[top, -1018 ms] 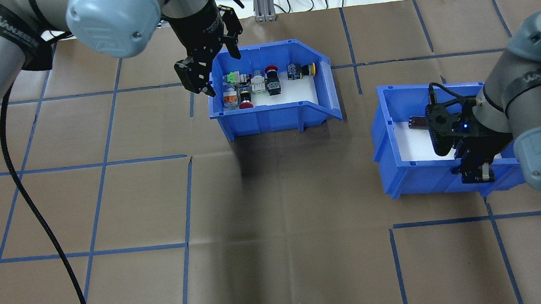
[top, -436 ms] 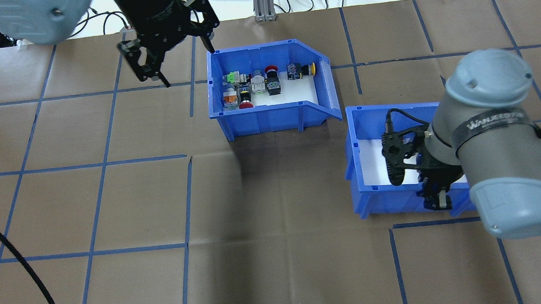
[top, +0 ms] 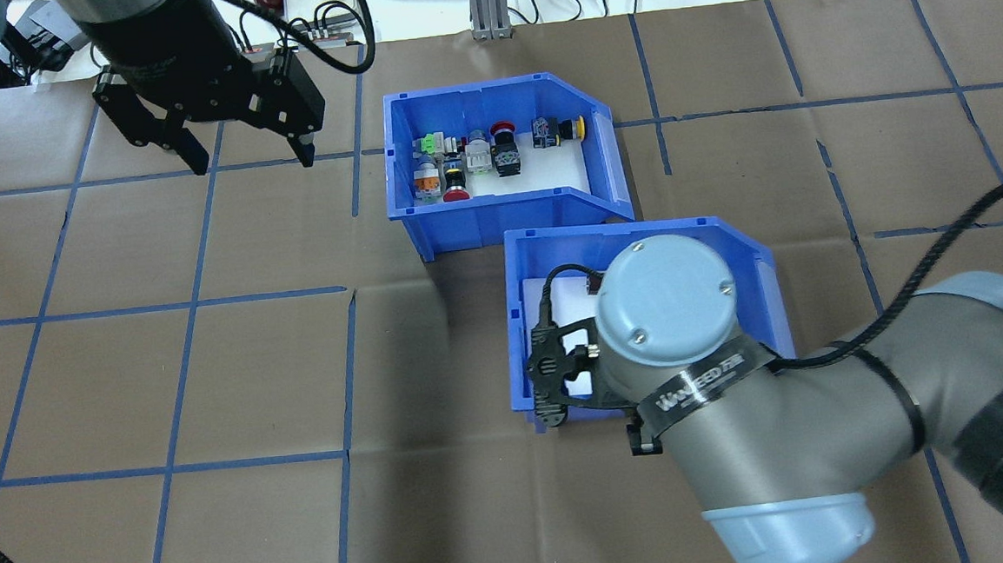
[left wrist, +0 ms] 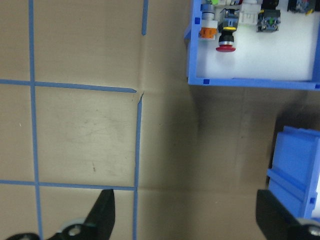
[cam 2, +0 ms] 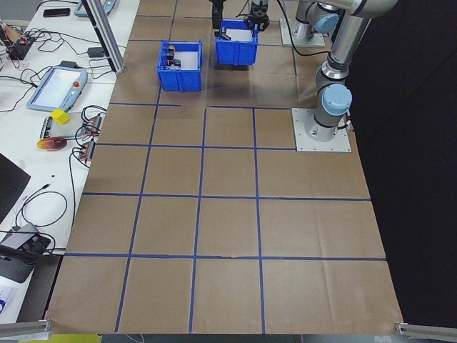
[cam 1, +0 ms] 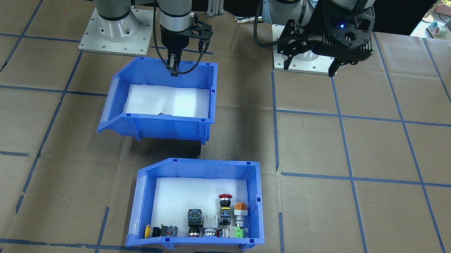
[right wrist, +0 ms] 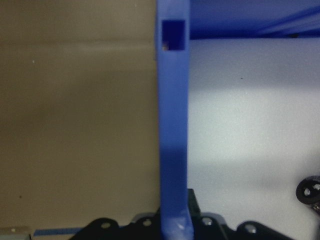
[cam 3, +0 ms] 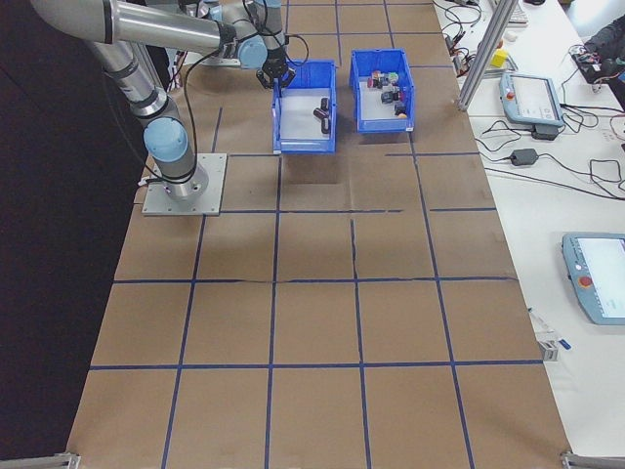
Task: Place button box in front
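My right pincer (cam 1: 173, 68) grips the second bin's (top: 776, 286) wall; the left pincer (top: 245, 153) hangs open, empty. The button box (top: 497, 216) sits just beyond; careless sliding risks bumping it.

Two blue bins crowd the middle of the worktop (top: 211, 377). The button box (top: 497, 212) and the second bin (cam 1: 162, 128) sit nearly corner to corner, with only a narrow strip of brown paper between them — too tight for a gripper to pass. The right gripper (cam 1: 172, 69) is clamped over the second bin's rear wall, and its arm (top: 737, 424) hangs at that wall, leaving most of the bin open from above. The left gripper (top: 237, 158) hovers with jaws spread wide, well apart from the button box — open paper lies under it and across the squares beyond.
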